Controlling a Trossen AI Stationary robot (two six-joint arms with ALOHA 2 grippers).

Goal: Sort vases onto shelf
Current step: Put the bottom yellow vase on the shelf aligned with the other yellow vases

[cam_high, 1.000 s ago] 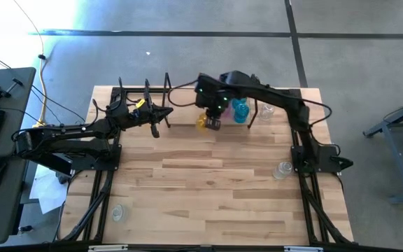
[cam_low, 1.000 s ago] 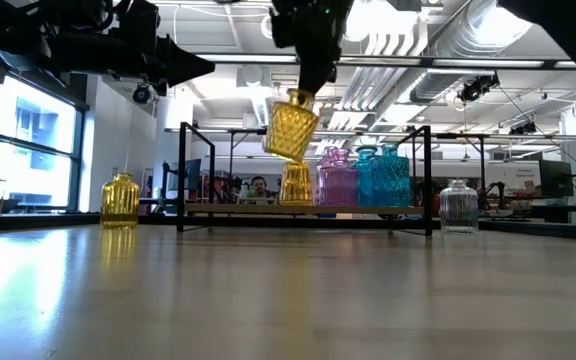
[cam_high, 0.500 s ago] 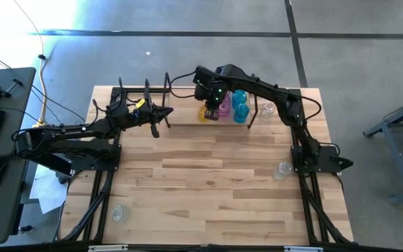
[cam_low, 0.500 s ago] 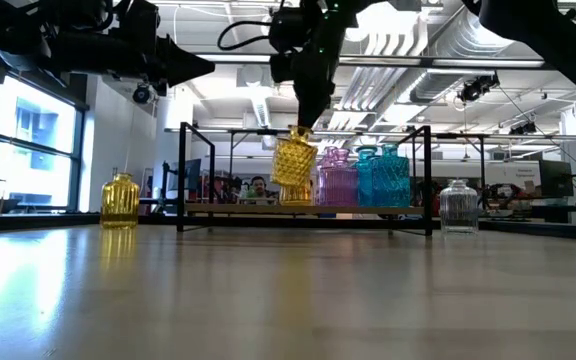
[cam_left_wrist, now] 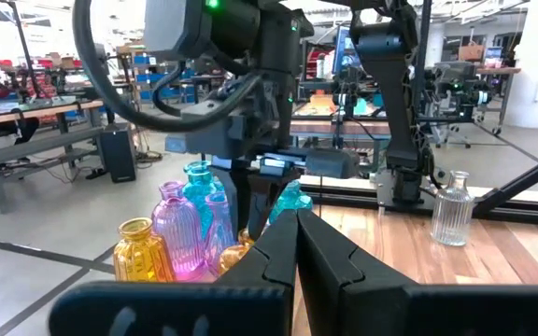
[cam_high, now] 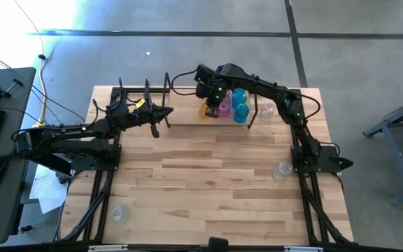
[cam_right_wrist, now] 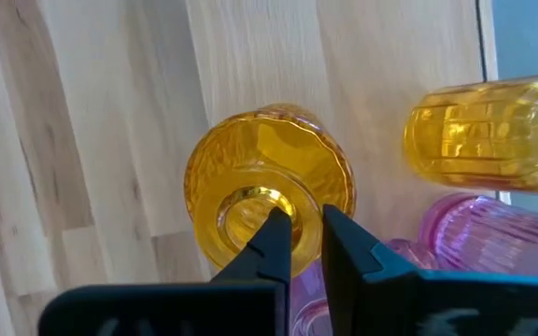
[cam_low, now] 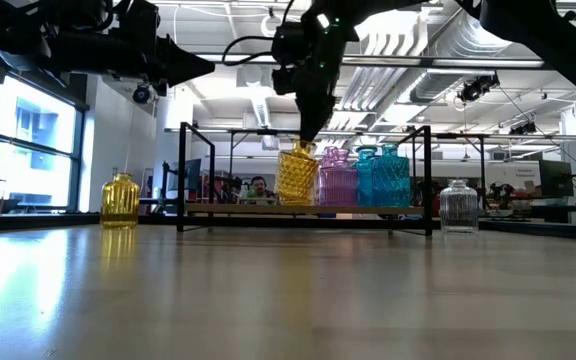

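Starting on your left, the left gripper (cam_high: pixel 165 116) waits near the shelf's left end with its fingers (cam_left_wrist: pixel 330 252) pressed fully together and nothing between them. It has no part in this step.

Moving right, the shelf (cam_low: pixel 228 208) runs along the far edge of the bench (cam_high: pixel 208 189). You are in the placing step: the right gripper (cam_right_wrist: pixel 299 238) has an amber vase (cam_low: pixel 297 175) pinched by the rim of its neck, one finger inside the mouth and one outside, the two nearly closed on the thin glass. In the low view the vase stands upright at about board level, just left of the pink vase (cam_low: pixel 335 178) and the two blue vases (cam_low: pixel 380 175). Whether its base rests fully on the wood, I cannot tell from here.

In the right wrist view a second amber vase (cam_right_wrist: pixel 479 133) sits just beside the held one, toward the back, with pink glass close against the fingers.

Your next move, as I judge it, is to settle the base flat, spread the fingers only a little, and lift straight up out of the neck. Any sideways pull risks tipping this vase or nudging its neighbours.

Further right, a clear vase (cam_low: pixel 458 208) stands off the shelf's end, and more wait on the bench: one amber vase at the far left (cam_low: pixel 120 200) and two clear ones nearer the front (cam_high: pixel 283 169) (cam_high: pixel 117 212).
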